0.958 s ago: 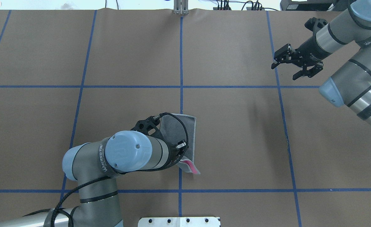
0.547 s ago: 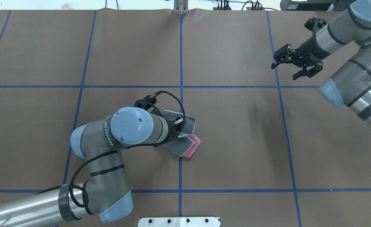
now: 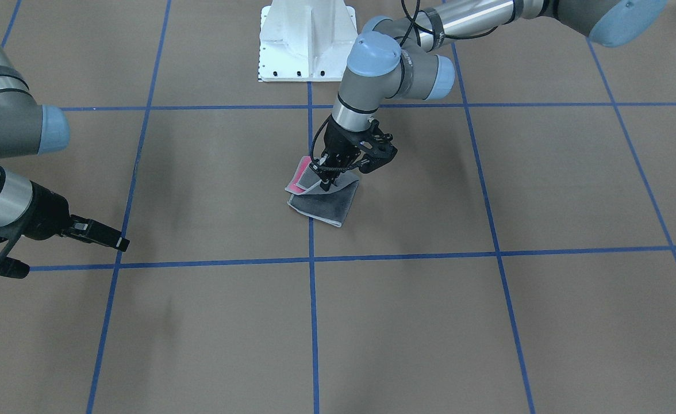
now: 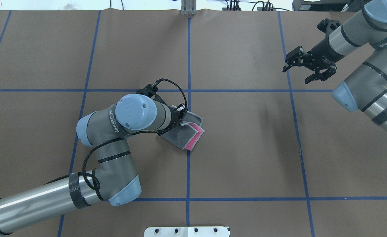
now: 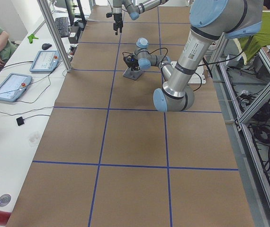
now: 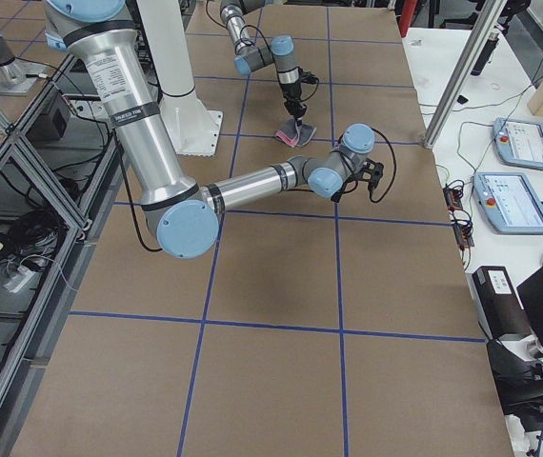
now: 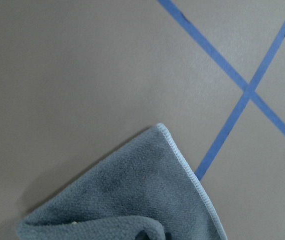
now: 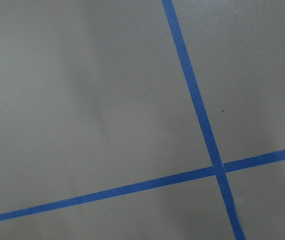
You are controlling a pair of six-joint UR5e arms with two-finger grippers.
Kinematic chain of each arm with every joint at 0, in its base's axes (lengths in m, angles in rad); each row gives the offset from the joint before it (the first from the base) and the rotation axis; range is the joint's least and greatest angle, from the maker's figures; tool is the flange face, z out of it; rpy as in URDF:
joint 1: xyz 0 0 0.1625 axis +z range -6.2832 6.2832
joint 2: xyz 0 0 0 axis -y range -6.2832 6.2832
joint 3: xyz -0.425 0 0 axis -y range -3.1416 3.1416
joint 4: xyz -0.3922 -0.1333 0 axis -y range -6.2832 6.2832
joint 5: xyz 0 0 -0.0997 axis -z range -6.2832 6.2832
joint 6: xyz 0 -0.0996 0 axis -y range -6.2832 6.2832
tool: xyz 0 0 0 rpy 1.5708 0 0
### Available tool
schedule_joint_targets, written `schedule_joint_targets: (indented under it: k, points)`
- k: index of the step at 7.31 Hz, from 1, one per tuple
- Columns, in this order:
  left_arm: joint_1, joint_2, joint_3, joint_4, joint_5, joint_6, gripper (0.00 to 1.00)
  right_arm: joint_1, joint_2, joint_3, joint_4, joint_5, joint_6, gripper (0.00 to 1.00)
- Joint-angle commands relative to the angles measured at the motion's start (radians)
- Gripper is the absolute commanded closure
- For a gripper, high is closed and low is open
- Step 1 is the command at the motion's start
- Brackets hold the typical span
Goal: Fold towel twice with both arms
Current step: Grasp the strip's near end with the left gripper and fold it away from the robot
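Carrying one edge of the towel (image 4: 182, 138) away from the robot's base, the left arm (image 4: 134, 113) is now clearly farther forward than it was a second ago. At that time its wrist stood over the near part of the cloth, and the cloth lay longer on the counter (image 4: 246, 148), with only a pink corner lifted at the near end. Now the towel is a shorter, thicker packet directly below the left fingers (image 3: 331, 168) and slightly in front of them. Dark grey shows on top, and a pink strip shows at the side where the layers open.

In the front-facing view the left fingers are close together and seem to pinch the raised grey edge. The overhead view hides them under the wrist. The left wrist camera shows a grey corner with light stitching on the counter below them, beside a blue tape line (image 7: 222, 140).

The right fingers (image 4: 294, 56) are spread wide and hold nothing. They hang well apart from the towel, and they are in the same place as in the two earlier pictures.

I judge that the second fold is in progress and almost closed. The carried edge is over the far part of the cloth but not yet released, and the layers look a little skewed, so the fold may need to be laid down straight.
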Motion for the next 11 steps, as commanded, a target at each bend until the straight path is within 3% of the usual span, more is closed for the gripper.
schedule_joint_targets:
  k: [1,6,9,10,11]
  points:
    - [-0.019,-0.001,0.005,-0.042,-0.002,-0.01,1.0,-0.001,0.001,-0.013,0.001,0.0,-0.006,0.0]
    - [-0.06,-0.002,0.053,-0.058,-0.024,-0.036,1.0,-0.001,-0.001,-0.028,0.001,0.0,-0.026,0.0]
    - [-0.06,-0.066,0.136,-0.064,-0.022,-0.039,1.0,-0.001,-0.002,-0.028,0.001,0.0,-0.026,0.0]
    - [-0.065,-0.074,0.151,-0.064,-0.022,-0.039,0.86,-0.003,-0.002,-0.028,0.001,0.0,-0.026,0.0]
    - [-0.068,-0.074,0.153,-0.064,-0.022,-0.041,0.3,-0.003,-0.002,-0.028,0.001,-0.003,-0.027,0.0]
